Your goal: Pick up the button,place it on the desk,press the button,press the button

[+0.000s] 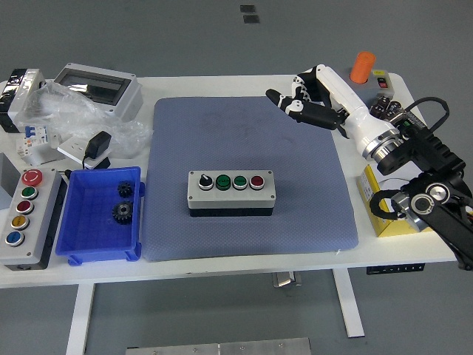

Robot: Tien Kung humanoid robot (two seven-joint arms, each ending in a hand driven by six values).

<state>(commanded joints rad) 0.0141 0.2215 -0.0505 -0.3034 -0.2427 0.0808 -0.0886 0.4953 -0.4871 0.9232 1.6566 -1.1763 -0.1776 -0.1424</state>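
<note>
One button box (230,192) already sits on the blue mat (247,174) at the centre of the frame, so your pick and place look done. Your right hand (299,101) hovers at the upper right, fingers partly curled and holding nothing, well apart from the box. Whether either press has been made you cannot tell.

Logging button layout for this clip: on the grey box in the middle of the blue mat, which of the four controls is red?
The red round button at the right end of the grey four-control box; the others are a black selector knob and two green buttons.
</note>
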